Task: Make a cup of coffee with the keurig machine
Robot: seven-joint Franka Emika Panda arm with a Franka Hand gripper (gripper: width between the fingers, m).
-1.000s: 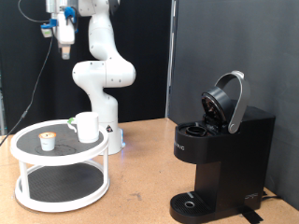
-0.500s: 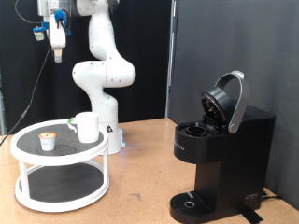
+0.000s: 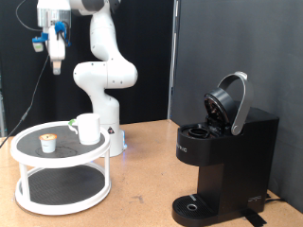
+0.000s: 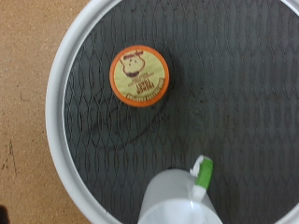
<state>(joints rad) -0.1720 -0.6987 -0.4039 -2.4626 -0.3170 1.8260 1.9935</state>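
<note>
I hold the gripper high above the round white two-tier stand carrying the orange-topped coffee pod and small white ceramic cup, jaws' state untellable, while the tall black keurig machine waits lid-up for loading.

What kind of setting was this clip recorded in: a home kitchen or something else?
Most likely a robotics lab bench, not a kitchen: black curtains behind, a bare wooden table, and the arm mounted on it. The keurig machine, lid open, and a white two-tier stand holding the cup and a pod look staged.

Exterior view looks down at the scene at a slant; wrist view looks straight down on the shared white stand.
</note>
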